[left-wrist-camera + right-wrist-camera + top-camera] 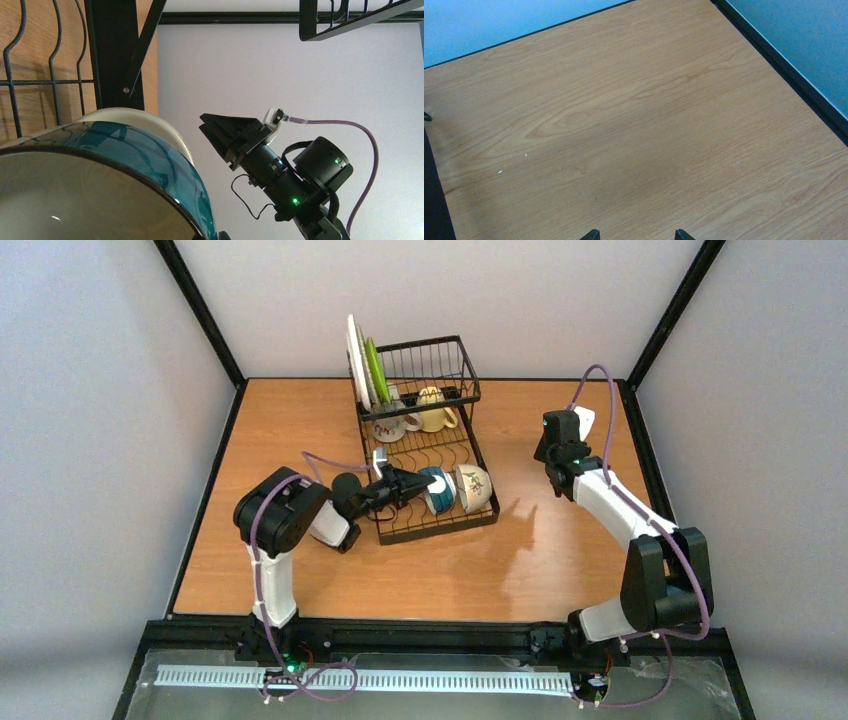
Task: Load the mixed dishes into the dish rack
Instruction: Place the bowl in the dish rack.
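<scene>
Teal bowl (125,165) stands on edge in the dish rack's (440,529) near tray, beside a cream bowl (472,487). Your left gripper (412,483) is closed tight at its rim; can't tell if it has a hold. Your right gripper (637,235) hangs wide open, empty, over the bench (624,125), right of the rack.

No lettering, label, brand mark, number or sign could be read in any view. The mug (393,427) at the left side of the dish rack (440,528) and the pale bowl (473,487) near its right edge bore only small painted motifs, too small to tell as writing. The teal bowl (150,160) showed only glaze.
</scene>
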Action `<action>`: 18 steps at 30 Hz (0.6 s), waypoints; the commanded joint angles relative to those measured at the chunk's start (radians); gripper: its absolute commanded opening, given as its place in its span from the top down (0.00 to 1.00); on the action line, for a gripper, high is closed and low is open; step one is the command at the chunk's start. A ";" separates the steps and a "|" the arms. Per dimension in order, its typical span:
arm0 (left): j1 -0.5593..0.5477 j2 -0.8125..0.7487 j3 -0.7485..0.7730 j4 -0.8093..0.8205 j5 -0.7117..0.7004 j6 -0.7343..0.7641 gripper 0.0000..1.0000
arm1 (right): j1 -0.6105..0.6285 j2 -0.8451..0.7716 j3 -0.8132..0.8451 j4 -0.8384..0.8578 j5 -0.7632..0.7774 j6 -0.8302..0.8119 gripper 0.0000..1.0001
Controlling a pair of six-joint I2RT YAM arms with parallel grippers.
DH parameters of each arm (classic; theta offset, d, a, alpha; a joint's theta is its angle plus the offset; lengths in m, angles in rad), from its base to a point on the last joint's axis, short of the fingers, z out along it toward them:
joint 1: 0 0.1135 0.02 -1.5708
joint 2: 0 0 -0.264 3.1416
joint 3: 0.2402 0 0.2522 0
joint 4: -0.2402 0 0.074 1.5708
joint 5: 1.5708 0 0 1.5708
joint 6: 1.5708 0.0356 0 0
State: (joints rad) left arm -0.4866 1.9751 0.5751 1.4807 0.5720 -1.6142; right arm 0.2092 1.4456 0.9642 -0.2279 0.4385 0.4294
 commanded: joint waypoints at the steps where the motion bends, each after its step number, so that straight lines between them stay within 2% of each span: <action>1: 0.016 0.050 0.010 0.310 0.064 0.006 1.00 | 0.004 0.015 0.020 0.013 0.036 -0.011 0.14; 18: 0.037 0.083 -0.047 0.309 0.097 -0.044 1.00 | 0.047 0.045 0.025 -0.001 0.093 -0.026 0.14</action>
State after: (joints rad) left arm -0.4557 2.0014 0.5644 1.5204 0.6262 -1.6573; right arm 0.2409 1.4799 0.9707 -0.2287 0.4915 0.4080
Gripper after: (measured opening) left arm 0.055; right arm 0.862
